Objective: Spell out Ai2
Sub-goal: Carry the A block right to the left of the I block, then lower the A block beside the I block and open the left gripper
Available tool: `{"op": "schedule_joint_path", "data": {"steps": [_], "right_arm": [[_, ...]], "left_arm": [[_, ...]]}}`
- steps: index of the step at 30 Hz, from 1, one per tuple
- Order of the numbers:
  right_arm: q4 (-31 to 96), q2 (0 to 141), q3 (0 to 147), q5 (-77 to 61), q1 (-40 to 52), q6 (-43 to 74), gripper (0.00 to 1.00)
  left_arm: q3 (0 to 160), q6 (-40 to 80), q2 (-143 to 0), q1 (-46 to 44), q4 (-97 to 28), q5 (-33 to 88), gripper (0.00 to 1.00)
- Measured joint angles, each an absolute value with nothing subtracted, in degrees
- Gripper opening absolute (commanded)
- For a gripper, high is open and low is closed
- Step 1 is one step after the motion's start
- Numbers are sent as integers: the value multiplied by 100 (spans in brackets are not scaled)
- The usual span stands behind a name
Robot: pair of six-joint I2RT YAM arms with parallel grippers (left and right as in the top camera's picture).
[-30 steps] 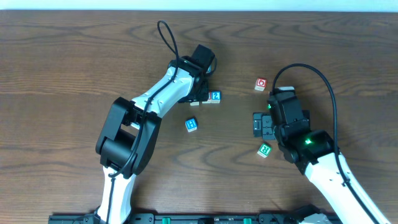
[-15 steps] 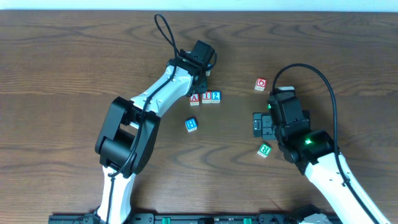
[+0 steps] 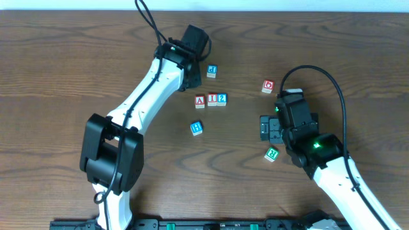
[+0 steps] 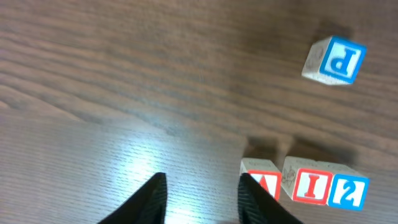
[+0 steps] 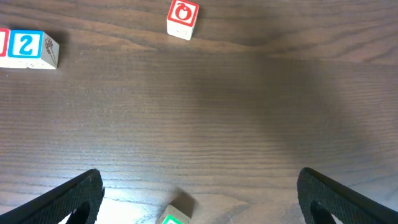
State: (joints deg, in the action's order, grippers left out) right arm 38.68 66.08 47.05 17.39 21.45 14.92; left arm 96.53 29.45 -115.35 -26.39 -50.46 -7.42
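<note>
Three letter blocks stand in a row on the table: a red A, a red I and a blue 2. They also show in the left wrist view as A, I and 2. My left gripper is open and empty, up and left of the row; its fingertips sit just left of the A. My right gripper is open and empty, well right of the row. The 2 block also shows at the top left of the right wrist view.
A blue P block lies above the row, also in the left wrist view. A blue block lies below the row. A red block and a green block lie near my right gripper.
My left arm has lifted off the row and pulled back up and to the left, uncovering the A, I, 2 row and the P block. The right arm has not moved.
</note>
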Motion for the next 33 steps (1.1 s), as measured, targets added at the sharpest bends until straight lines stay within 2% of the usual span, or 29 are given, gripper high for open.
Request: {"op": "schedule_joint_path", "data": {"steps": [5, 14, 33], "right_arm": [[3868, 6608, 4705, 1739, 2145, 1492, 99], [3868, 6608, 4705, 1739, 2145, 1492, 99], [3868, 6608, 4705, 1739, 2145, 1492, 99]], "left_arm": [[8941, 3124, -11535, -2679, -4748, -639, 6], [8514, 3170, -11535, -2674, -4042, -480, 6], [7915, 3288, -11537, -2674, -3400, 32, 6]]}}
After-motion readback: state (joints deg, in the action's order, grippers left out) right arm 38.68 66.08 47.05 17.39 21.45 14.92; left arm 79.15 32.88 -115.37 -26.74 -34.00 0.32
